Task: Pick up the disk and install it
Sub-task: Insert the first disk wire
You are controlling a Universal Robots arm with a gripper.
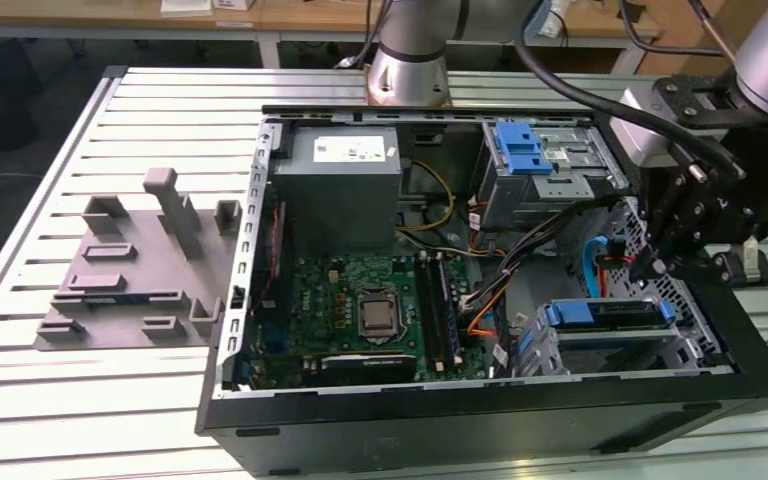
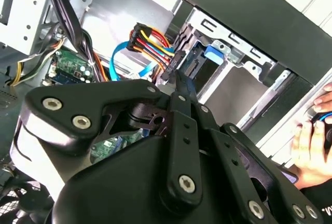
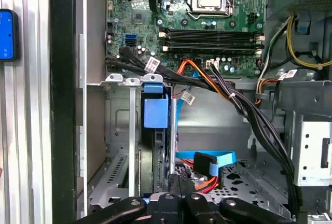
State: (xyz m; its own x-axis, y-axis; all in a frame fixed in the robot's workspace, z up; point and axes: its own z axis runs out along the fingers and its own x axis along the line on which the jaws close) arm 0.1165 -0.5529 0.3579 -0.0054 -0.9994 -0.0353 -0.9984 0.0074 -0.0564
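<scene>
1. Currently, in the exterior view, we see the gripper (image 1: 654,265) hanging over the drive cage (image 1: 684,345) at the corner of the open case (image 1: 491,410), on the exterior view's right. The disk (image 1: 602,313) sits in that cage, its blue frame facing up, just below the gripper. Whether the two touch we cannot tell.
2. In the second wrist view, the gripper (image 2: 179,81) points towards the disk (image 2: 212,54) in its metal slot. Whether the gripper is spread or clamped we cannot tell. A person's hand (image 2: 311,146) rests outside the case.
3. In the first wrist view, the disk (image 3: 155,112) stands on edge between the cage walls (image 3: 116,125): a thin dark slab capped by a blue plastic tab. Orange and blue cables (image 3: 207,163) lie just beside it. Seating it well, we judge, means pressing straight along the rails, keeping it square to the walls and clear of those cables.
</scene>
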